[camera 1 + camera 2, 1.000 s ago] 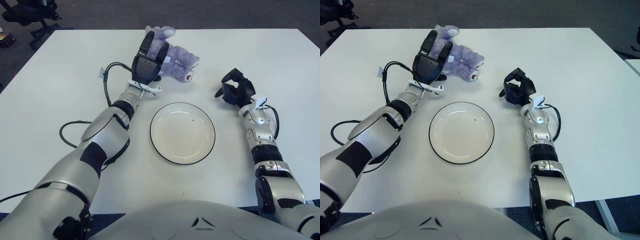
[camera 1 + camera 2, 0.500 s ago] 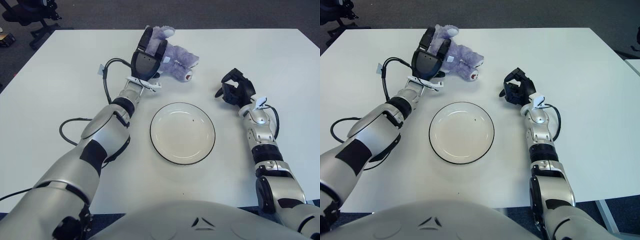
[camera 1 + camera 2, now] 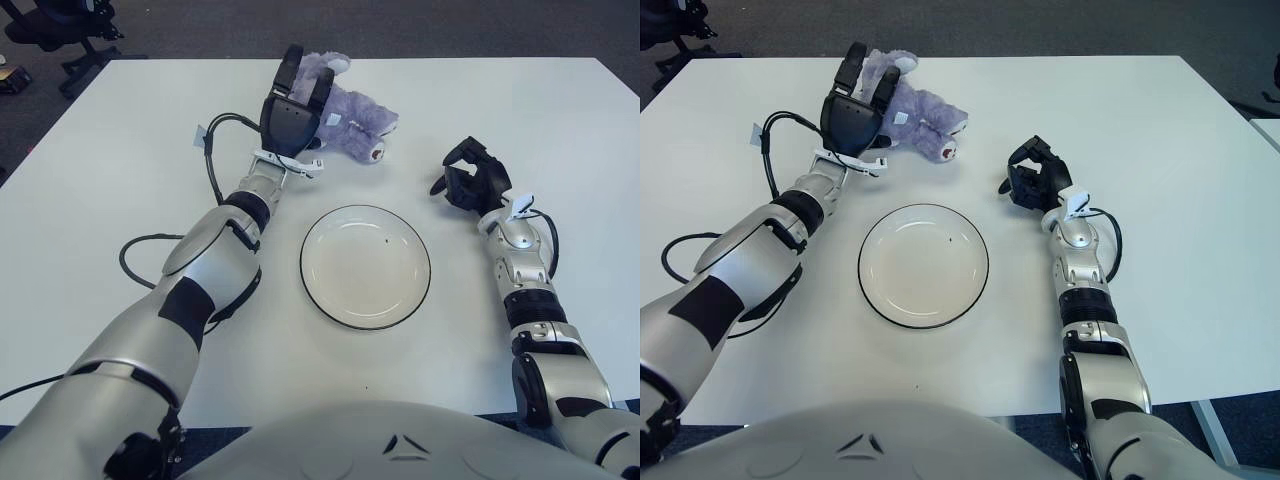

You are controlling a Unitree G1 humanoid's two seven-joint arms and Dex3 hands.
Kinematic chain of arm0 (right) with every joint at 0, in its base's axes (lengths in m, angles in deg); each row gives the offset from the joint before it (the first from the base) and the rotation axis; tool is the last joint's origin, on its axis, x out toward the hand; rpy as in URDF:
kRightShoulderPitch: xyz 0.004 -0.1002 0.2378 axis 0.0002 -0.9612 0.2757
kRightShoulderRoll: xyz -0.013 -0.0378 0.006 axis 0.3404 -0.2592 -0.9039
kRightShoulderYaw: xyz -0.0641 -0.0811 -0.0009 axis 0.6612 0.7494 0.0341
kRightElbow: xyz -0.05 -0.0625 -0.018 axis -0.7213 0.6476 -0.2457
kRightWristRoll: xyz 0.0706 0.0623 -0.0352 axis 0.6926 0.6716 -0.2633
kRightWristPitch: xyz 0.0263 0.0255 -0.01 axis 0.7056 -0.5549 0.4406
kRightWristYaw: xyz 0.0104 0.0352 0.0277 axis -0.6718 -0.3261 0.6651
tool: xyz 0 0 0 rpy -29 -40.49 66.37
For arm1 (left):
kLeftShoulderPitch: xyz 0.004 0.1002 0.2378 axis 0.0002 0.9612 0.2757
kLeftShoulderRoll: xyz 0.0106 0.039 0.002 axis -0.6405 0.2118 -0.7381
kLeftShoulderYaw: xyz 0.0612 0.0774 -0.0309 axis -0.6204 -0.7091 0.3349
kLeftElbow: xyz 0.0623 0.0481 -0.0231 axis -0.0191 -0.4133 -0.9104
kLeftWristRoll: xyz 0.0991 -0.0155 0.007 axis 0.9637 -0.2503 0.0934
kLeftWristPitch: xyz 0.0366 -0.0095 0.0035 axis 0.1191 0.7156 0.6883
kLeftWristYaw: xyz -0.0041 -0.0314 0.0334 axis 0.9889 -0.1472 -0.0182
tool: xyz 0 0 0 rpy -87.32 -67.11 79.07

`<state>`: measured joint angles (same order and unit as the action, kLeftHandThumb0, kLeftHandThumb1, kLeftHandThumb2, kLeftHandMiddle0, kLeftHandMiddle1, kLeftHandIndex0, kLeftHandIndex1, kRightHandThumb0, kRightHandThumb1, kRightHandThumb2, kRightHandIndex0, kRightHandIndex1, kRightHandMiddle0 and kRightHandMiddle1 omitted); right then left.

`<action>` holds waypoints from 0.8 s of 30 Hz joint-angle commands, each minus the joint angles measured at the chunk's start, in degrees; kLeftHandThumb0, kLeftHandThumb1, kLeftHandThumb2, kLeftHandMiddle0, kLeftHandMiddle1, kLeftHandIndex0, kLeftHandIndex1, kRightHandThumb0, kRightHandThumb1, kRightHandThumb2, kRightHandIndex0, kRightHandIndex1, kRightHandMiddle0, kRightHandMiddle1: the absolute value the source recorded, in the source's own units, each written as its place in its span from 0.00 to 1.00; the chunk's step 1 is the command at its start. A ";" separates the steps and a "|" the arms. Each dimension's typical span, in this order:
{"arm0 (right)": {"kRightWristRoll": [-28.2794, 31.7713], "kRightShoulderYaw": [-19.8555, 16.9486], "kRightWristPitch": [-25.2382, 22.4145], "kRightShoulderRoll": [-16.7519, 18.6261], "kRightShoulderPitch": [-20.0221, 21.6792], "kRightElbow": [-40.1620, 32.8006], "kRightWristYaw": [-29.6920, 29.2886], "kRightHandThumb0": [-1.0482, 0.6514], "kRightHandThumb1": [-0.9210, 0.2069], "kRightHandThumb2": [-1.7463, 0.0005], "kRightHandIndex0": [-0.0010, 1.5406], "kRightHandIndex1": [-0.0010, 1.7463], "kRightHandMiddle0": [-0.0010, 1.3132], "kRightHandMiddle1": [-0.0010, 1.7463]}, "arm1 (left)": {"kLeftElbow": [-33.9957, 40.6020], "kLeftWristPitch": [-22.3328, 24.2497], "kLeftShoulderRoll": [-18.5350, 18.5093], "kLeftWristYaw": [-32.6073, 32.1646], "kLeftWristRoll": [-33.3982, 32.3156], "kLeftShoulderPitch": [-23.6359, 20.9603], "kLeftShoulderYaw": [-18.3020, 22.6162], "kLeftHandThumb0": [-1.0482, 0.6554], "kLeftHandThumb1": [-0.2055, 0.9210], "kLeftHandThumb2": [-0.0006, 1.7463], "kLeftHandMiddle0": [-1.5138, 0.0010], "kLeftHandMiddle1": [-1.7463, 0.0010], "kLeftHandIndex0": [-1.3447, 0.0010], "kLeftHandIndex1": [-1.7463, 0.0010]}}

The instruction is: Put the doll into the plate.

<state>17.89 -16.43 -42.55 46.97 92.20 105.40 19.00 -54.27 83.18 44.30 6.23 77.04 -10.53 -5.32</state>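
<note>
- Purple plush doll (image 3: 350, 108) lies near far edge of white table (image 3: 120, 150).
- Left hand (image 3: 290, 115) over doll's left end, fingers (image 3: 291, 70) extended, not closed.
- Right hand (image 3: 472, 185) curled, right of empty black-rimmed white plate (image 3: 365, 265).

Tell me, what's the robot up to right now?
Left hand open over the purple doll, no grasp yet. Right hand curled, idle right of the plate. Doll on the table beyond the plate. Nothing between them.
</note>
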 commanded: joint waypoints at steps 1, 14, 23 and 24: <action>-1.55 1.27 -3.55 -0.02 -3.22 2.57 0.95 0.38 0.29 0.46 0.61 1.00 0.31 1.00 | -0.48 0.05 -0.24 -0.02 -0.06 -1.80 0.03 0.51 0.91 0.01 0.85 1.00 0.64 1.00; -1.55 1.33 -3.83 -0.17 -3.19 2.54 1.15 0.38 0.29 0.46 0.61 1.00 0.31 1.00 | -0.57 -0.01 -0.13 1.05 0.12 -2.41 -0.28 0.53 0.91 0.01 0.85 1.00 0.64 1.00; -1.56 1.53 -4.26 -0.48 -3.20 2.20 1.61 0.38 0.29 0.46 0.61 1.00 0.31 1.00 | -1.13 -0.39 0.12 1.76 0.35 -3.12 -0.71 0.53 0.91 0.01 0.84 1.00 0.62 0.99; -1.56 1.54 -4.28 -0.48 -3.20 2.19 1.61 0.38 0.29 0.46 0.61 1.00 0.31 1.00 | -1.13 -0.39 0.12 1.76 0.34 -3.13 -0.73 0.53 0.91 0.01 0.84 1.00 0.62 0.99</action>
<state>17.89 -16.22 -42.97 46.49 92.12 105.06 19.52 -54.92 83.06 44.57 7.60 77.12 -12.18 -5.86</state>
